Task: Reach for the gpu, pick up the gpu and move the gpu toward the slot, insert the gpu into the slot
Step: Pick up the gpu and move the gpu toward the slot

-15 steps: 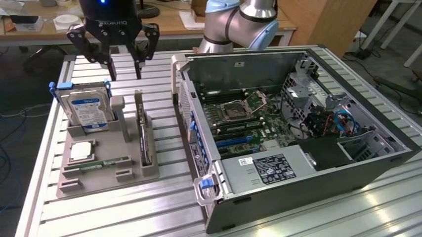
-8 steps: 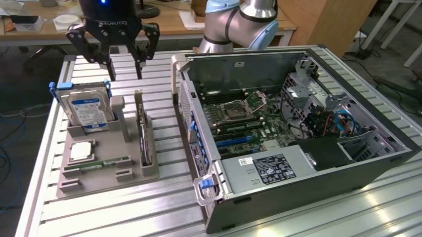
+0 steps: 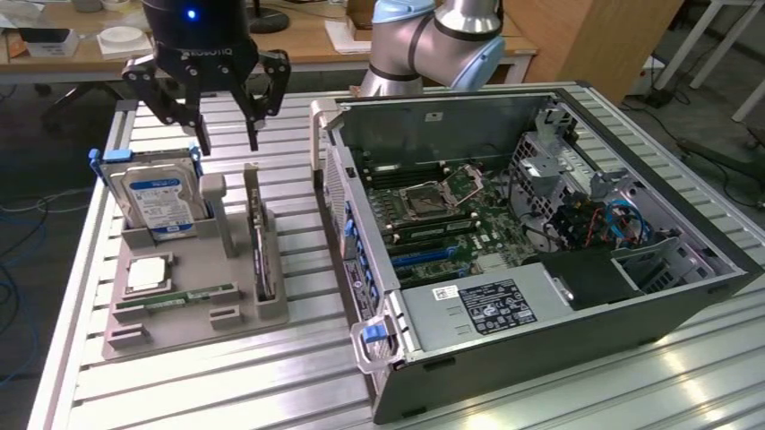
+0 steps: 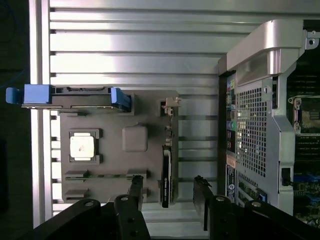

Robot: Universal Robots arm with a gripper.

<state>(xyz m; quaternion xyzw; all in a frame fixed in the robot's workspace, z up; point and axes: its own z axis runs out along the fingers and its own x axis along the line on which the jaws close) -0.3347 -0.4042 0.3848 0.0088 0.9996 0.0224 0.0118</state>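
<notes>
The gripper (image 3: 226, 143) hangs above the grey parts holder (image 3: 179, 331), over its gpu side. Its two black fingers (image 3: 196, 134) are spread wide, with nothing between them and nothing touched. The gpu (image 3: 260, 244) stands on its long edge in a narrow groove of the holder, along the side nearest the computer case (image 3: 538, 340). It is below the gripper and apart from it, not yet picked up. In the wrist view the gripper (image 4: 167, 181) looks straight down on the holder (image 4: 125, 120). There the gpu (image 4: 166, 167) shows as a thin dark strip lying in line between the spread fingers (image 4: 135, 187). Three other parts share the holder. A hard drive (image 3: 161, 193) with a blue label and blue side rails stands upright at one end. A square CPU chip (image 3: 146, 273) lies flat in a recess near the middle, and a green memory stick (image 3: 179, 295) stands on its long edge just beside the chip. The holder rests on a slatted aluminium table (image 3: 179, 385), just beside the open case, on the exterior view's left. Inside the case, well apart from the holder, the green motherboard (image 3: 478, 215) carries the slot (image 3: 427, 256), a long narrow blue connector.
</notes>
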